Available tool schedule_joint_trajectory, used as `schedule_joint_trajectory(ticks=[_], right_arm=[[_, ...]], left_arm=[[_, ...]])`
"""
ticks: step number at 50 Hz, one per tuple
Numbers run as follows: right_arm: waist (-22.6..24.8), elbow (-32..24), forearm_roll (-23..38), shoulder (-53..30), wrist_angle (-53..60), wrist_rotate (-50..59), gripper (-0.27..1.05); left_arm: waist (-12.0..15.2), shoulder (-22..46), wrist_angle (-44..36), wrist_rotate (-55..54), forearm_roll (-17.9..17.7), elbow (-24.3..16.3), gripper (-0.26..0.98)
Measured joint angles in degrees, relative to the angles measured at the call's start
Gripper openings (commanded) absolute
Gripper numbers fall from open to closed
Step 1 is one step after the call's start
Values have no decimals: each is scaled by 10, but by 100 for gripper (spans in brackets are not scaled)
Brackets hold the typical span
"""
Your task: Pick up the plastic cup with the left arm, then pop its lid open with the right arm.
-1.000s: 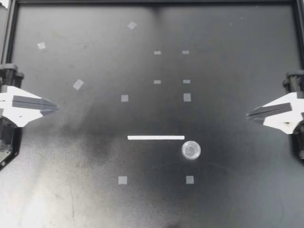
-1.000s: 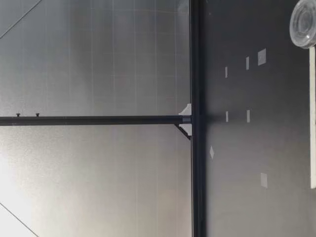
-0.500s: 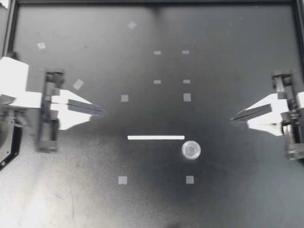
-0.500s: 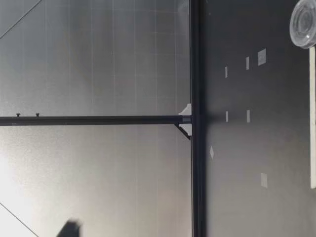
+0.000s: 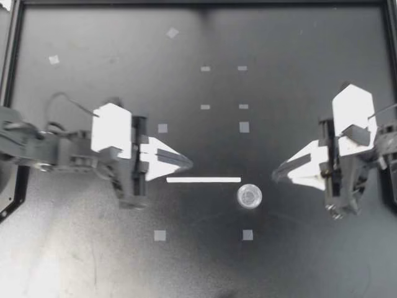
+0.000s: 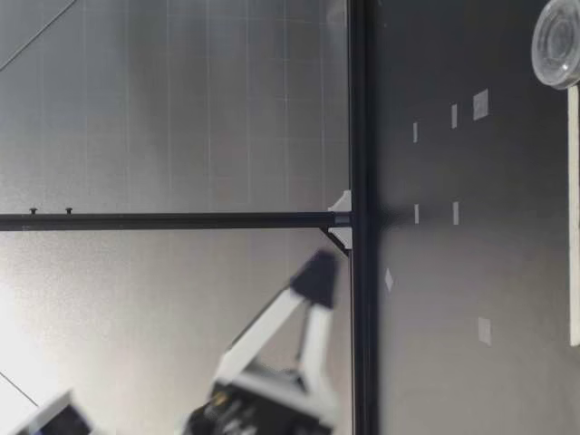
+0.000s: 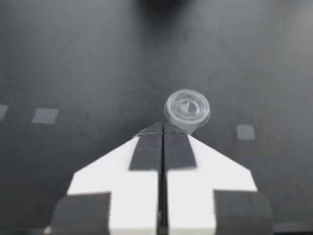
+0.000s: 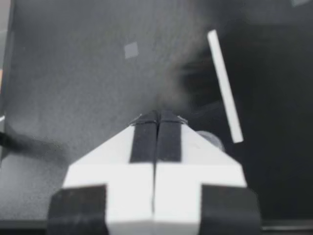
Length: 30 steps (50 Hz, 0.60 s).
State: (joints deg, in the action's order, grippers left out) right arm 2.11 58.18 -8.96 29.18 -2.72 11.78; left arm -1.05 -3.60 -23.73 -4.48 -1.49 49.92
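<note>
No lettering can be read (the tape squares (image 5: 160, 235) are blank).

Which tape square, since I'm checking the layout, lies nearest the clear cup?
The square just past the cup, on the side away from the white strip; all other squares lie clearly farther off.

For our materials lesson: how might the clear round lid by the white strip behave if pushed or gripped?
The clear round lid looks thin and see-through, so probably light and crushable. Lying flat, it would likely slide, not roll.
</note>
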Motion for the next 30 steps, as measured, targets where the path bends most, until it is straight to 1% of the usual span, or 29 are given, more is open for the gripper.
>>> schedule_joint_trajectory(ticks=[7, 13, 26, 30], right_arm=[[8, 17, -5, -33, 36, 23, -13], [13, 27, -5, -63, 62, 47, -13], [22, 32, -6, -120, 92, 66, -13], [24, 34, -5, -135, 104, 70, -13]], left_arm=[[-2, 34, 0, 0, 0, -17, 10], [-8, 61, 0, 0, 0, -29, 20], [-20, 115, 0, -1, 0, -59, 40], [-20, 131, 0, 0, 0, -70, 43]])
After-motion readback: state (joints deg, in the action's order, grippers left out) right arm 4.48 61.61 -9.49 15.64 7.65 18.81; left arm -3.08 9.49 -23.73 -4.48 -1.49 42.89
